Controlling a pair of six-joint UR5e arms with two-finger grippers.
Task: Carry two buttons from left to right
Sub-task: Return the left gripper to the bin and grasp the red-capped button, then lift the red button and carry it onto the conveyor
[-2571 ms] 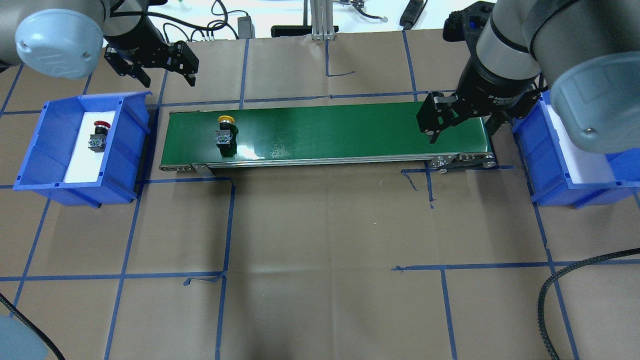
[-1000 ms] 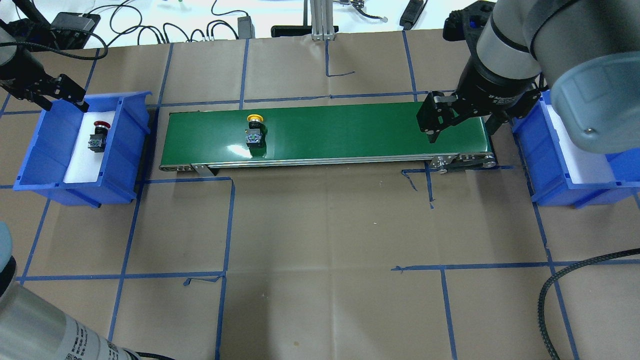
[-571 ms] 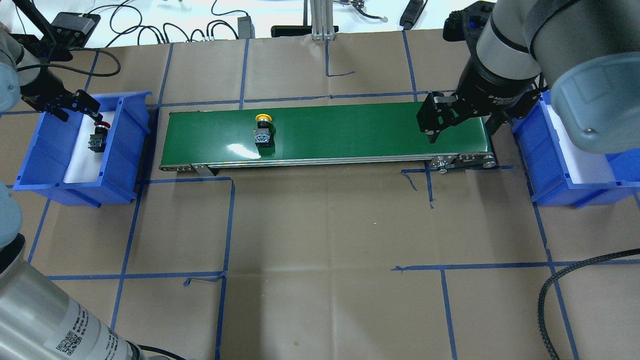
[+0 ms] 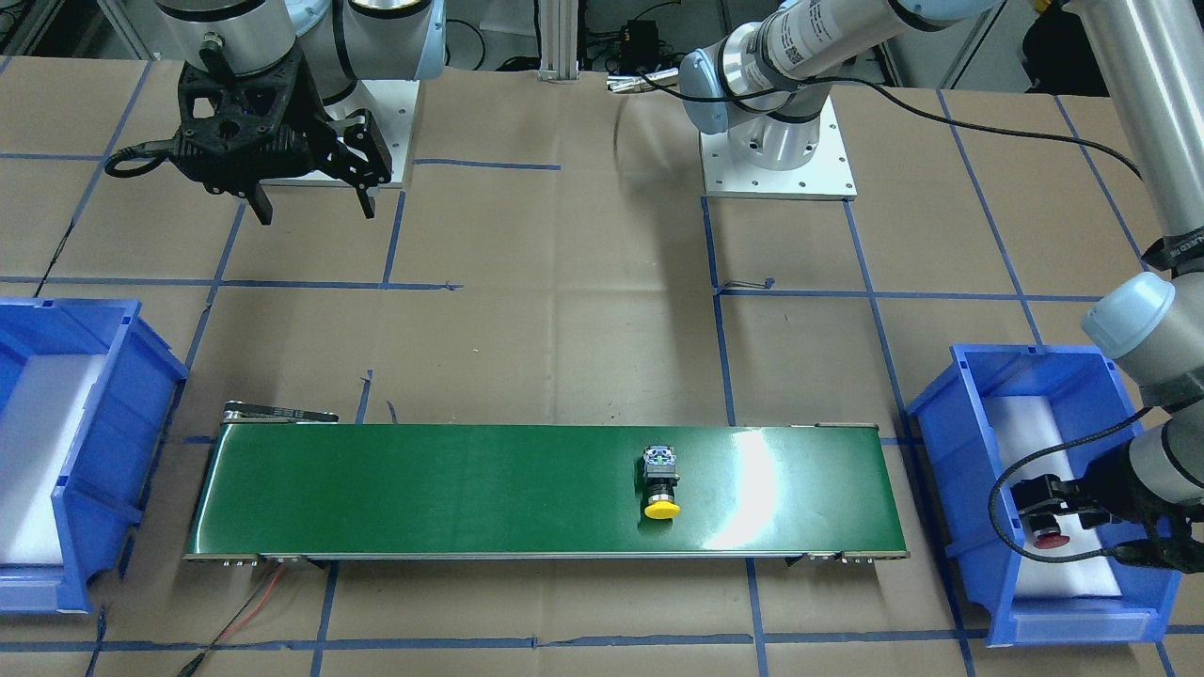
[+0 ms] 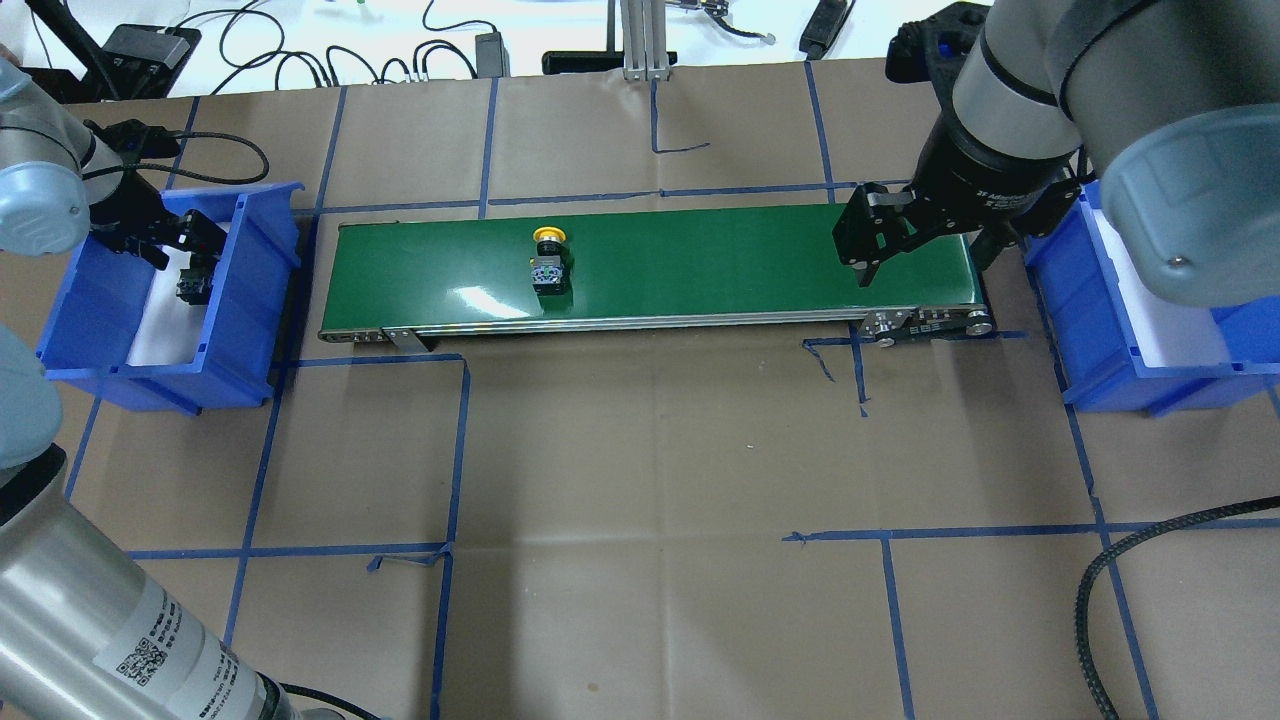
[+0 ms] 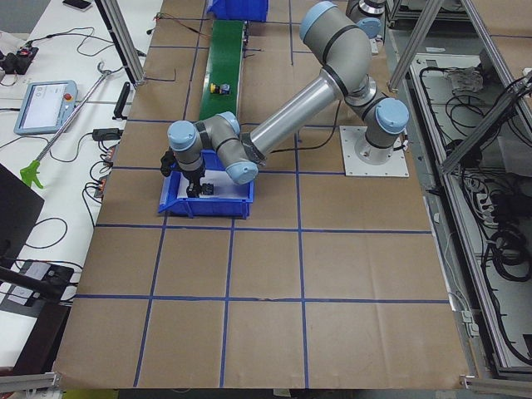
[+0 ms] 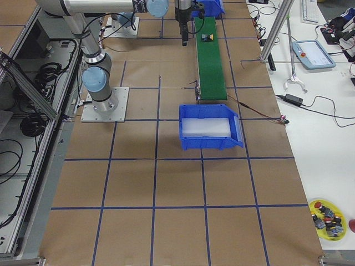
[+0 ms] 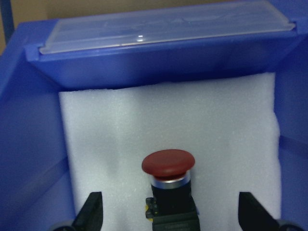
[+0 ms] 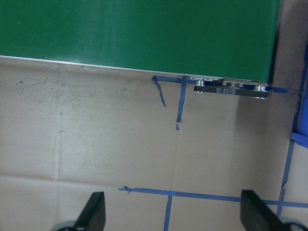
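Note:
The yellow-capped button (image 5: 548, 262) lies on its side on the green conveyor belt (image 5: 700, 260), left of the middle; it also shows in the front view (image 4: 661, 487). The red-capped button (image 8: 168, 164) lies on white foam in the left blue bin (image 5: 250, 300). My left gripper (image 5: 183, 243) is open and low in that bin, its fingers (image 8: 91, 211) on either side of the red button, not touching it. My right gripper (image 5: 920, 262) is open and empty high above the bare table on my side of the belt; its wrist view shows only belt edge and paper.
The right blue bin (image 5: 1090, 330) with white foam stands just past the belt's right end. A black cable (image 5: 1100, 580) lies at the front right. Cables and boxes lie behind the table. A yellow dish of spare buttons (image 7: 328, 217) sits far off.
My left gripper swung from above the belt's left end to the left bin and came down around the red button. The yellow button rode the belt to the right. The right arm stayed still.

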